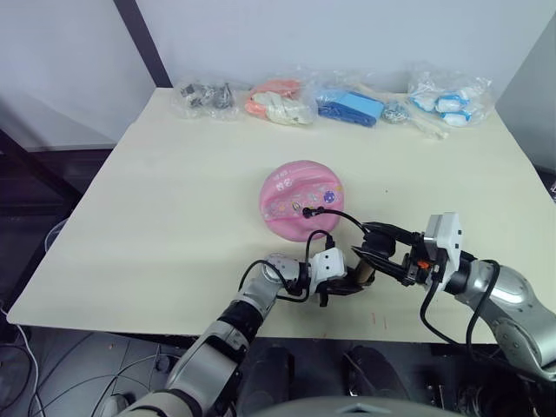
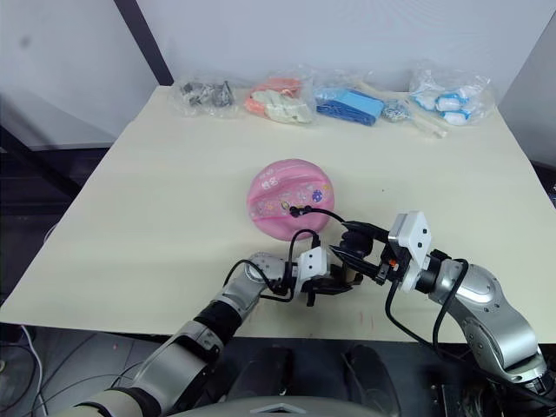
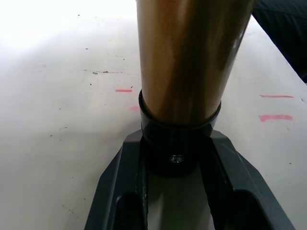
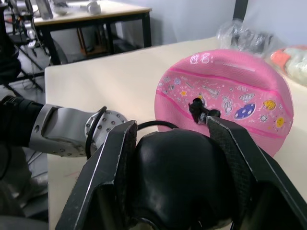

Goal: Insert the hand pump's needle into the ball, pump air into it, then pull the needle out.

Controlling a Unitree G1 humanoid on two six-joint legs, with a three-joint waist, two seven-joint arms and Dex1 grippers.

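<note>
On one table (image 1: 156, 217), two hands, left (image 1: 334, 287) and right (image 1: 375, 252), pinch one hand pump (image 1: 360, 276) beside one ball (image 1: 301, 199).

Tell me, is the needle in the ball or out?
In: the needle's black fitting sits against the ball, hose leading away.

head stereo looks down over table (image 1: 174, 200); wrist cameras close-up.

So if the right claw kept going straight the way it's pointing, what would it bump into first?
Probably the ball. The right claw is shut on the black handle end of the short gold metal hand pump, aiming across it, over the left claw, which holds the other end. The squashed pink rubber ball sits ahead of the right claw.
</note>
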